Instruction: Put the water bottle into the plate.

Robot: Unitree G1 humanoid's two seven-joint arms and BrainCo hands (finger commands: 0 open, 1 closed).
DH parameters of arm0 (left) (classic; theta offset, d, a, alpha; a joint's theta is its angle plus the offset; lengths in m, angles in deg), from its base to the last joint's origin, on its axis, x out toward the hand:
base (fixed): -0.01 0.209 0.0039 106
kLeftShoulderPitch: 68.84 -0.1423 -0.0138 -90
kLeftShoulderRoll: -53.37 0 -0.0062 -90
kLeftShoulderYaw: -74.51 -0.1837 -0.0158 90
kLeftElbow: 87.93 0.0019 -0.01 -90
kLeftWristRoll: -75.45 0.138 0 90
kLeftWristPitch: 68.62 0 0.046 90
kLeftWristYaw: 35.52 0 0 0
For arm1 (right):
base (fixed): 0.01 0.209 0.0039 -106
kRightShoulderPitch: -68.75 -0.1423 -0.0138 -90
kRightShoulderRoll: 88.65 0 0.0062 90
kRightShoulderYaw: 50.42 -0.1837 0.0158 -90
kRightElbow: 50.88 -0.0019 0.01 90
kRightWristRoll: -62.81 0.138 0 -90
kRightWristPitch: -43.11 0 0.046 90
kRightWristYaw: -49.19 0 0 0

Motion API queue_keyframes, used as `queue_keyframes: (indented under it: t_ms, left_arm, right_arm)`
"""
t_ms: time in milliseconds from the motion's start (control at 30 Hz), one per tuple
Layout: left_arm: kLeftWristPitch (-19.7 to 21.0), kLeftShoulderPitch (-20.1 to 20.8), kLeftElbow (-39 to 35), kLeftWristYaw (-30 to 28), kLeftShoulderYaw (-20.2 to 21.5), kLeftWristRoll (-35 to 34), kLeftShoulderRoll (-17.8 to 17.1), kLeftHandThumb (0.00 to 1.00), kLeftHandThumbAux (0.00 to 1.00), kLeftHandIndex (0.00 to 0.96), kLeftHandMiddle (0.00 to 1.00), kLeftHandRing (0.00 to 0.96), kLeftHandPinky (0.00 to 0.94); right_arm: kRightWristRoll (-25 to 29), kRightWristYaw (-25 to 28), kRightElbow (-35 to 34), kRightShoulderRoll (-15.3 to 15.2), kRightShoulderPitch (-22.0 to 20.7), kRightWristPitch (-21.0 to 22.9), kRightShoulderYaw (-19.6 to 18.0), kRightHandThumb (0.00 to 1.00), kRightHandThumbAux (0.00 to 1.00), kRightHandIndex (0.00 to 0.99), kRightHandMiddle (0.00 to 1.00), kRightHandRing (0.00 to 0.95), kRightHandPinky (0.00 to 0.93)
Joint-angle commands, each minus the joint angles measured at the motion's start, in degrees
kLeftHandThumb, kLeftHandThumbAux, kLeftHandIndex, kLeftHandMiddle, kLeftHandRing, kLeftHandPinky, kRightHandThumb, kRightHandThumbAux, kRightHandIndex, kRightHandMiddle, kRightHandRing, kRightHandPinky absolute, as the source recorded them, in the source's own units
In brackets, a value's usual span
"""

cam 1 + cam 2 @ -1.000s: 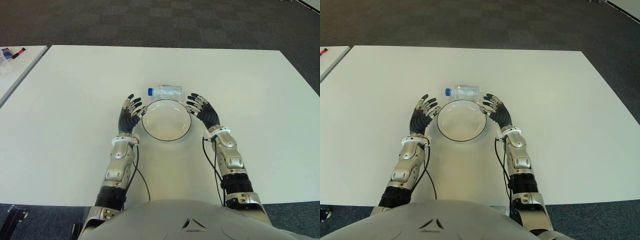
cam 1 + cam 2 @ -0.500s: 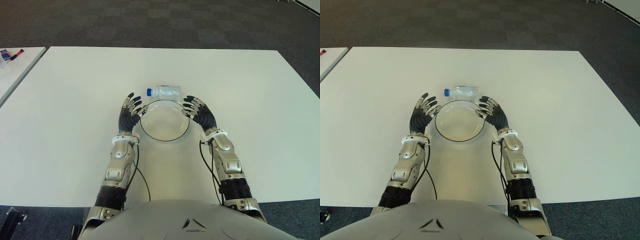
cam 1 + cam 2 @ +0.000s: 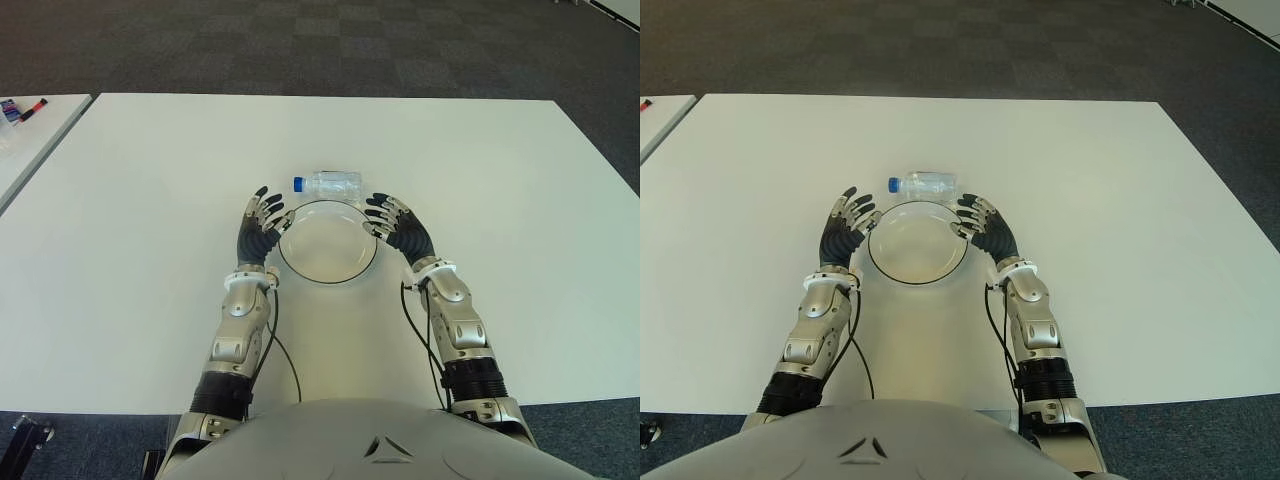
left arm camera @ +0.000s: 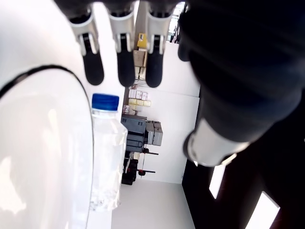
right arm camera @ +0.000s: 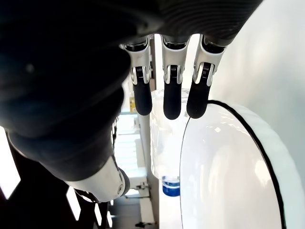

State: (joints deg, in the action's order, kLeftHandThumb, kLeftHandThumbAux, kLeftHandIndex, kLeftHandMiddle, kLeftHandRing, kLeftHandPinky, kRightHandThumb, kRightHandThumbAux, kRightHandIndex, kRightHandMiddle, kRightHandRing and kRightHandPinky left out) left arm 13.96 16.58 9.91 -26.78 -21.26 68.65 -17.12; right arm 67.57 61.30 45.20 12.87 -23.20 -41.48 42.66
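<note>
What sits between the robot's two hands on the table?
The white round plate with a dark rim lies between the left hand and right hand, seen in both eye views.

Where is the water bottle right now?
The water bottle lies on its side on the white table, just beyond the plate, blue cap toward the robot's left. Neither hand holds it.

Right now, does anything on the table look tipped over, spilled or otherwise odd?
Only the clear plastic water bottle with a blue cap: it lies on its side just beyond the white black-rimmed plate, cap pointing to the robot's left. No spill shows.
</note>
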Motion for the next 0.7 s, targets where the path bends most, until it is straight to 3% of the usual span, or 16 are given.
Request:
queue_keyframes:
  t_ms: [33,467,700]
  left_arm:
    - [-0.1,0.9,1.6,0.9,-0.3,0.1,4.8,0.309,0.810,0.110,0.211,0.211,0.234]
    - [-1.3,1.5,3.5,0.7,0.0,-0.1,4.7,0.308,0.812,0.102,0.203,0.205,0.230]
    - [-2.4,1.9,5.1,0.5,-0.1,0.1,4.5,0.301,0.818,0.101,0.196,0.199,0.226]
  right_arm:
    - [-0.1,0.3,2.1,0.0,-0.2,0.7,0.1,0.147,0.886,0.161,0.205,0.210,0.246]
    - [-5.7,-4.1,7.0,-1.6,-10.3,-5.6,-0.3,0.262,0.830,0.157,0.196,0.205,0.249]
    - [-11.3,-8.6,15.5,-3.3,-19.7,-9.9,0.5,0.320,0.785,0.156,0.199,0.211,0.258]
